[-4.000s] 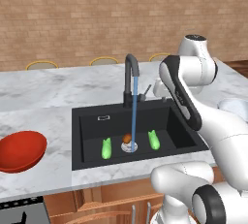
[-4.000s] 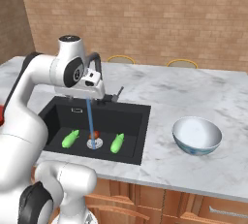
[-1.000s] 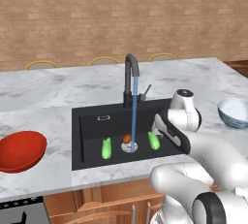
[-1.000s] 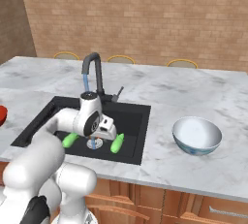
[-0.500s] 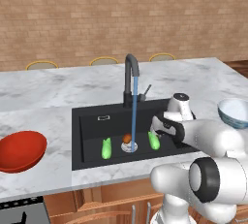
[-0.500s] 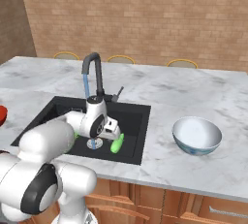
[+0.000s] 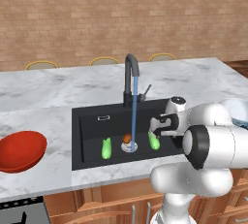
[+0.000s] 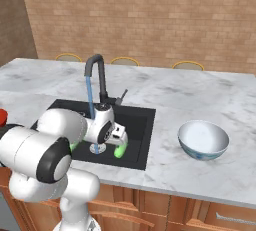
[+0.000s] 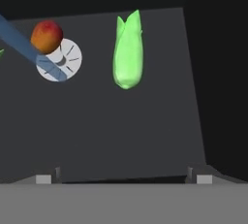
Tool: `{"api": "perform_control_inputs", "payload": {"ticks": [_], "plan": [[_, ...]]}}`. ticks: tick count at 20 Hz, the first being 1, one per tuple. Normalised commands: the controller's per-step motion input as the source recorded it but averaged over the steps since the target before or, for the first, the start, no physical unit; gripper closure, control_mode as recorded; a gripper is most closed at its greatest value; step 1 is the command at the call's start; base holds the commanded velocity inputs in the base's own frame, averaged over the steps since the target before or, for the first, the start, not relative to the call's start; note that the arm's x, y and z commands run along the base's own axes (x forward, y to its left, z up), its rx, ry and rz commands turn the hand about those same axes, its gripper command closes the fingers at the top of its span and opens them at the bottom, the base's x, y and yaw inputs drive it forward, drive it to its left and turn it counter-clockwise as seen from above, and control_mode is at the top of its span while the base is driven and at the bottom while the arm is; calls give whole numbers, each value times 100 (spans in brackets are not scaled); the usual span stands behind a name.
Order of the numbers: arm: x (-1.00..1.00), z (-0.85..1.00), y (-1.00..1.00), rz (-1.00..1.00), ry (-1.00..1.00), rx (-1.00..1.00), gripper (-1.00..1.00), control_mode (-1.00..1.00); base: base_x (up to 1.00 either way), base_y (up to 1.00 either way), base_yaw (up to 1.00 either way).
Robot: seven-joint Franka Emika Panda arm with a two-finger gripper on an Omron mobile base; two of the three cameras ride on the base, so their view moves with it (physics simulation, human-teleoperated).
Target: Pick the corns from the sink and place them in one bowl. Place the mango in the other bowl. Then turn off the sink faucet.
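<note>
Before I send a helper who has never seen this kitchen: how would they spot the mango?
Find the black sink set in the marble counter, with water running from the faucet. At the foot of the stream, by the silver drain, sits the mango. It is small, round and orange-red; the cobs either side are long and green.

A desk (image 7: 43, 106) of polished white-grey marble, lightly veined, surrounds a matt black sink (image 7: 92, 126) with a small silvery metal drain (image 9: 63, 60). The sink faucet (image 7: 130, 80) looks like dark grey metal with a dull sheen. Two corns (image 9: 128, 51) (image 7: 106, 148) wear smooth, bright green husks with a plastic-like evenness; the mango (image 9: 46, 36) has a smooth orange-red skin with a soft shine. A glossy red bowl (image 7: 19, 150) gleams at one end of the desk, a glazed white-blue bowl (image 8: 203, 139) at the other. Behind runs a rough matt brick wall (image 8: 150, 15); below, cabinet fronts (image 8: 165, 210) of warm, satin-finished wood.
</note>
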Motion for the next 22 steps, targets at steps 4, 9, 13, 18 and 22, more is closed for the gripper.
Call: {"api": "perform_control_inputs", "payload": {"ticks": [4, 9, 13, 18, 22], "plan": [[25, -36, 0, 0, 0, 0, -100, -100, 0, 0, 0], [24, -33, 0, 0, 0, 0, -100, -100, 0, 0, 0], [22, -32, 0, 0, 0, 0, -100, -100, 0, 0, 0], [22, -31, -4, 0, 0, 0, -100, -100, 0, 0, 0], [25, -31, -4, 0, 0, 0, -100, -100, 0, 0, 0]]}}
